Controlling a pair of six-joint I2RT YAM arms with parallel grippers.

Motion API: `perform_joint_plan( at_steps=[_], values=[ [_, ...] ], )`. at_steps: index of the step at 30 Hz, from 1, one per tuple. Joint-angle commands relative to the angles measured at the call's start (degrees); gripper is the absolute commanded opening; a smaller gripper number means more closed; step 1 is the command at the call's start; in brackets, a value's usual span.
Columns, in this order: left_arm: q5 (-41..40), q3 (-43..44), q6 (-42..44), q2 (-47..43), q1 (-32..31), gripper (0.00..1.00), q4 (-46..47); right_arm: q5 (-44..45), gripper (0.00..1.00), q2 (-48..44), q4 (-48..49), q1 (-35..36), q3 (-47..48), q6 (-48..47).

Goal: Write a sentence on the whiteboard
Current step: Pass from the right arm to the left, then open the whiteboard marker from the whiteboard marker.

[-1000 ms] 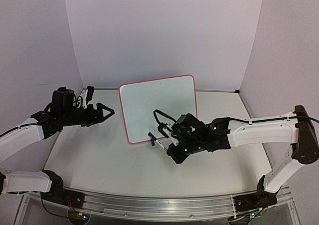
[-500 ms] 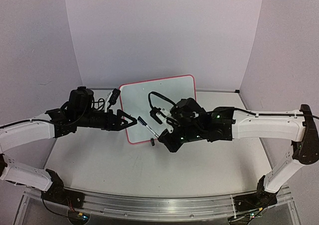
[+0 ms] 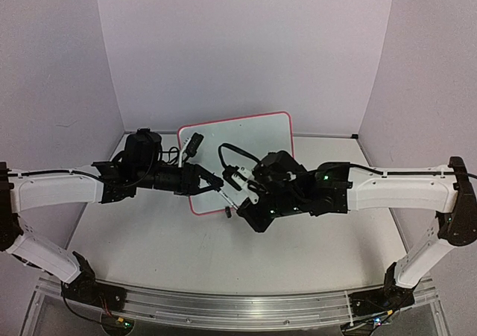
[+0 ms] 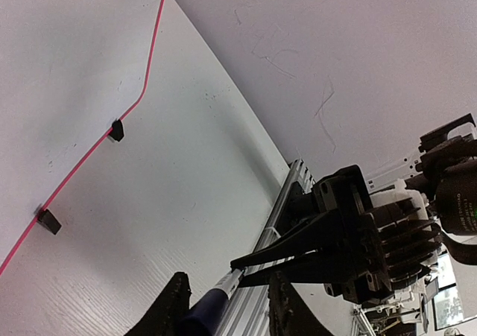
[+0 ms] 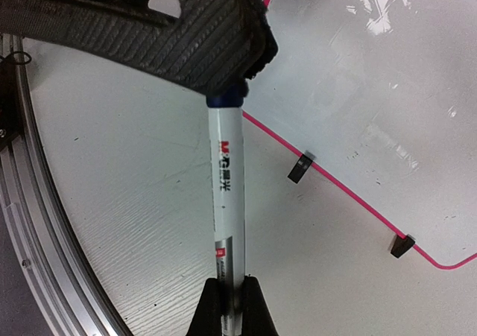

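Note:
The whiteboard stands tilted at the back centre, red-edged, on black clip feet. Its face is blank, and no sentence shows on it. My right gripper is shut on the tail of a white marker in front of the board's lower left corner. The marker's dark blue cap points at my left gripper. In the left wrist view the cap lies between the left jaws, close to one finger with a gap to the other. In the right wrist view one left finger hides the cap's end.
Lilac walls close the table at the back and both sides. An aluminium rail runs along the near edge, where the arm bases sit. A black cable loop rises from the right wrist in front of the board.
My left arm has swung right from the table's left side to the marker, and its jaws have narrowed round the cap. The right gripper lifted the marker and turned it toward the left gripper.

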Motion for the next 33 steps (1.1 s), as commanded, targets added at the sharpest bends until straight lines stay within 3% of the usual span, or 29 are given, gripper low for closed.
perform_joint_plan(
  at_steps=[1,6,9,11,14,15,16,17,21,24,27,33],
  values=[
    [1.3,2.8,-0.9,0.8,-1.3,0.31,3.7,2.7,0.0,-2.3,-0.4,0.3,-1.1,-0.7],
    [0.1,2.7,-0.9,0.8,-1.3,0.17,3.3,3.9,0.0,-2.7,-0.4,0.3,-1.7,-1.0],
    [-0.5,2.8,-1.0,1.0,-1.3,0.01,3.1,5.5,0.0,-3.4,-0.3,0.3,-2.2,-0.8],
    [-1.7,2.6,-1.1,0.7,-1.3,0.0,2.9,7.5,0.0,-3.9,-0.1,0.3,-2.5,0.2],
    [-4.8,1.7,-1.7,-0.9,-1.3,0.0,3.6,10.7,0.32,-6.2,2.0,0.2,-4.6,3.1],
    [-6.8,1.3,-1.9,-1.9,-1.3,0.0,4.1,10.7,0.48,-7.8,5.4,0.2,-6.3,4.7],
    [-7.7,0.9,-2.2,-2.5,-1.3,0.0,4.9,10.6,0.58,-8.9,7.8,0.1,-8.4,6.7],
    [-9.6,0.6,-2.9,-3.8,-1.3,0.0,6.8,9.9,0.78,-11.8,13.8,0.0,-11.5,10.2],
    [-11.1,-0.1,-5.0,-5.5,-1.2,0.0,13.3,9.2,0.94,-16.3,26.5,-0.2,-17.7,16.7],
    [-10.5,-0.3,-6.2,-5.8,-1.2,0.0,16.6,7.2,0.96,-18.1,35.0,-0.5,-21.5,19.8],
    [-7.9,-0.3,-7.1,-5.8,-1.1,0.0,19.5,-0.6,0.98,-19.7,48.1,-3.0,-25.2,23.3],
    [-4.2,-2.7,-10.3,-6.9,-1.1,0.0,26.7,-9.8,0.97,-19.4,57.4,-7.5,-27.1,29.6]
  ],
)
